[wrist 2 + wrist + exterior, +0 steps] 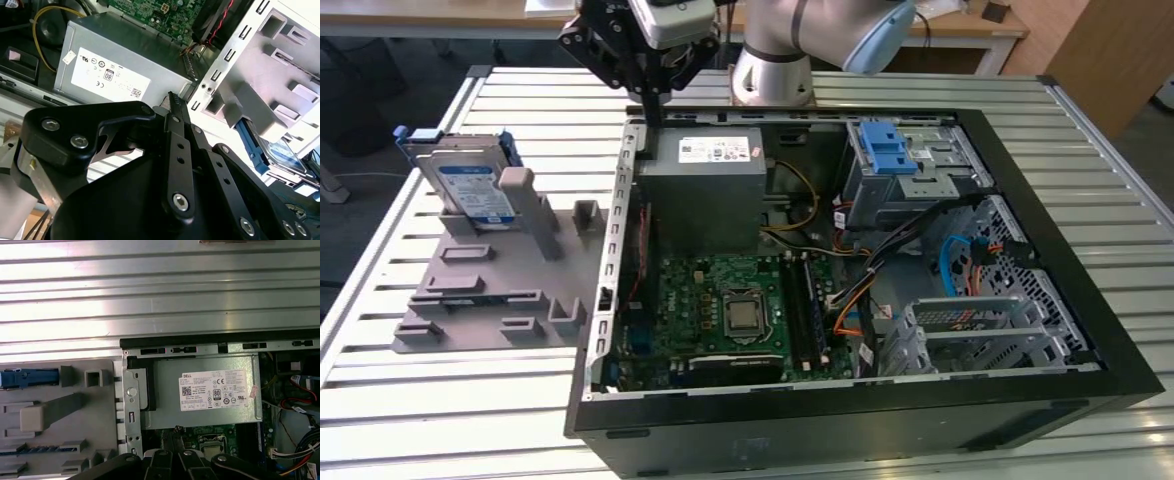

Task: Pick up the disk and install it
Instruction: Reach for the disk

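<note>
The disk (467, 185) stands upright in a grey holder (480, 290) on the table, at the exterior view's left; it is silver with a blue-and-white label and blue rails. Its blue rail shows in the first wrist view (25, 378), and the disk (280, 150) also shows in the second wrist view. My gripper (650, 105) hangs over the back left corner of the open computer case (1067, 250), above the grey power supply box (707, 190). It is shut with nothing in it, well apart from the disk. Its fingertips meet in both wrist views (172, 97) (176, 431).
The case lies open on a slatted metal table (854, 85). Inside are a green motherboard (720, 310), loose cables and a grey drive cage with a blue latch (901, 155) at the back right. The grey holder has several raised blocks and slots.
</note>
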{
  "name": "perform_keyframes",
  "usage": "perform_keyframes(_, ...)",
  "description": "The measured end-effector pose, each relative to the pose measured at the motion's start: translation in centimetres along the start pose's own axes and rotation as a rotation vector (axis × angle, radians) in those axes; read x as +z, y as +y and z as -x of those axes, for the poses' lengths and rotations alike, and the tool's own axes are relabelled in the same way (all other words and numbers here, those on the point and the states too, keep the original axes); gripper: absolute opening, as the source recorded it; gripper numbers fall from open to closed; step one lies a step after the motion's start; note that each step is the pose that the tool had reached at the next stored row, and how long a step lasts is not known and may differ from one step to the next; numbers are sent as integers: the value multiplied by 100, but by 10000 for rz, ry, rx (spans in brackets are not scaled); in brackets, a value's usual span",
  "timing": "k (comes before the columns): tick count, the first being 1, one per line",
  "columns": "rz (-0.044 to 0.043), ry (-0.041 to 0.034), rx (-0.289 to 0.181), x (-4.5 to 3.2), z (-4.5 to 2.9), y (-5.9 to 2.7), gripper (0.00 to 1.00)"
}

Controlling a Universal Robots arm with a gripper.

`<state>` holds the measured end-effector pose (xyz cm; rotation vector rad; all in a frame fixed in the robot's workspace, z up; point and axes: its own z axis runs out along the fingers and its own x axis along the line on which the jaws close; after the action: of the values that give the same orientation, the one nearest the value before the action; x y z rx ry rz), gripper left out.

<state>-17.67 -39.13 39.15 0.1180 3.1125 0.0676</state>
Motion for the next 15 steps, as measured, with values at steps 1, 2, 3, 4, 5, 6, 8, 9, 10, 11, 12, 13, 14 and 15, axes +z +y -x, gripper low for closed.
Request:
perform_keyframes(1,0,0,0,0,-8,-1,11)
perform_keyframes(2,0,0,0,1,-15,-1,11)
perform_keyframes(3,0,0,0,0,-23,-1,11)
perform_keyframes(4,0,0,0,0,-30,-2,11)
perform_keyframes(5,0,0,0,1,-37,-2,11)
perform_keyframes(6,0,0,0,1,-44,-2,11)
perform_keyframes(8,1,0,0,1,-59,-2,11)
perform_keyframes(9,0,0,0,1,-66,-3,11)
perform_keyframes(10,0,0,0,1,-73,-3,11)
perform_keyframes(11,0,0,-1,1,-81,-3,11)
perform_keyframes(12,0,0,0,1,-88,-3,11)
perform_keyframes(13,0,0,0,1,-96,-4,11)
perform_keyframes(14,0,0,0,1,-103,-4,11)
perform_keyframes(15,0,0,-1,1,-112,-4,11)
